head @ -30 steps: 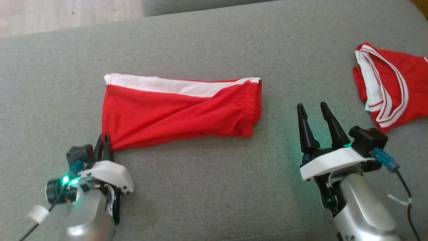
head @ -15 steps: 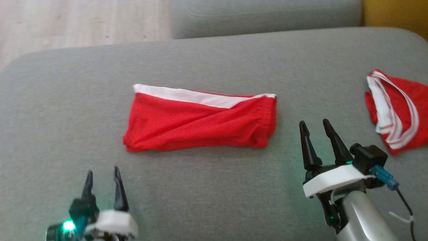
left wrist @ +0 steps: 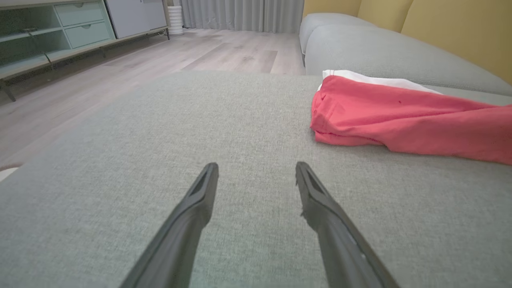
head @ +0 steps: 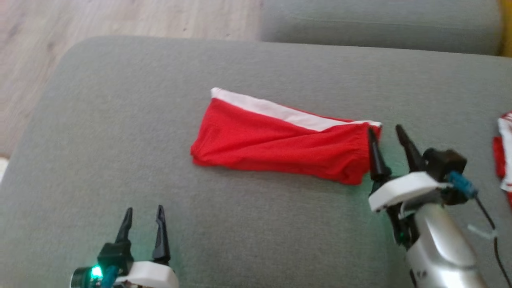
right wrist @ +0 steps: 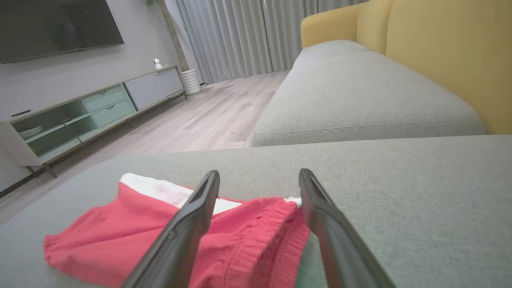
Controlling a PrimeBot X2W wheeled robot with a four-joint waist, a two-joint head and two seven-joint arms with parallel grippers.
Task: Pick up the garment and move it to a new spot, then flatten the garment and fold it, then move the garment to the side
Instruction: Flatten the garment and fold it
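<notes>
The garment (head: 280,142) is a pair of red shorts with a white band, folded into a long strip on the grey cushion (head: 120,120). It also lies at the right of the left wrist view, the garment (left wrist: 400,116), and low in the right wrist view, the garment (right wrist: 132,236). My left gripper (head: 144,213) stands open near the cushion's front, well left of and apart from the shorts, nothing between its fingers (left wrist: 200,200). My right gripper (head: 386,134) is open, hovering by the elastic waistband end (right wrist: 276,236), holding nothing.
A second red and white garment (head: 503,154) lies at the far right edge of the cushion. Beyond the cushion are another grey seat (right wrist: 360,96), a yellow backrest (right wrist: 448,52), wooden floor (head: 120,20) and a TV cabinet (right wrist: 80,116).
My left gripper opened, let go of the shorts' lower left corner and drew back. The head camera turned, shifting the whole picture right. The right gripper now stands against the waistband end.
</notes>
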